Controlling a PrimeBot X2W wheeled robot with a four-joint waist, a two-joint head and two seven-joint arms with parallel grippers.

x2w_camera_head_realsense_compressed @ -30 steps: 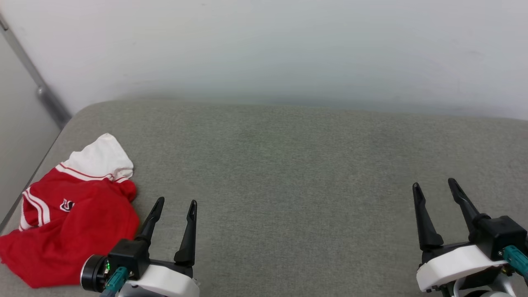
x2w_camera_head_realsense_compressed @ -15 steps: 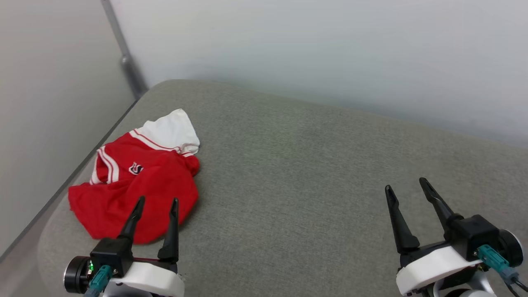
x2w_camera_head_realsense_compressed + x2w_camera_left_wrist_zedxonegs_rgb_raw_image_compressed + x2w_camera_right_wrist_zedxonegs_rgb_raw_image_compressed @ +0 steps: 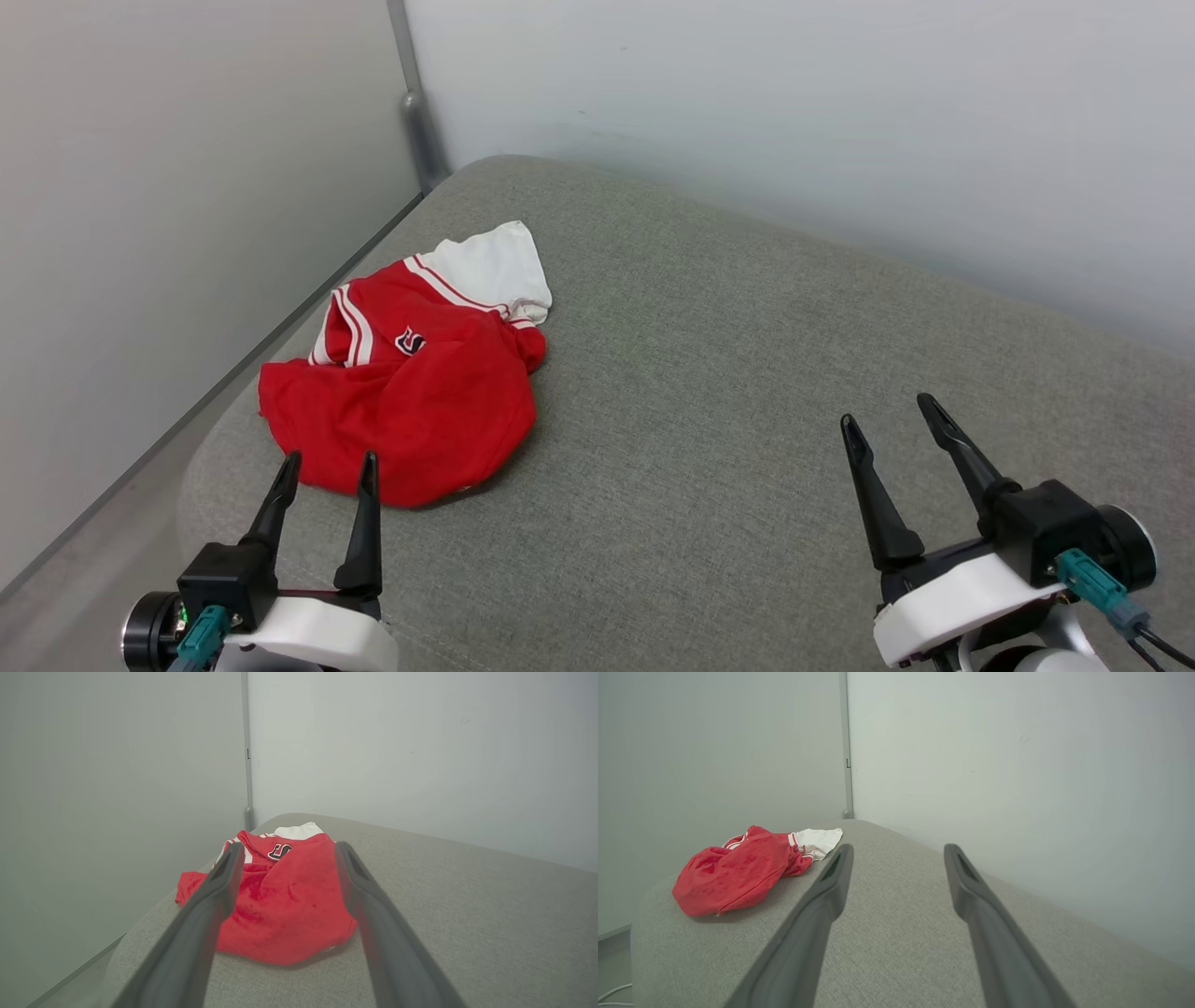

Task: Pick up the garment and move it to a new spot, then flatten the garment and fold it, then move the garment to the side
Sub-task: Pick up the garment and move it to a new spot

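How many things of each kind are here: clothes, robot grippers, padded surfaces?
Crumpled red jersey shirt with a white sleeve: 1
Black two-fingered grippers: 2 (left gripper, right gripper, both open)
Grey fabric-covered padded surface: 1
Total: 4

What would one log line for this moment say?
stage: before pickup | garment: crumpled on grey cushion, left end | left jaws: open, aimed at garment | right jaws: open, empty
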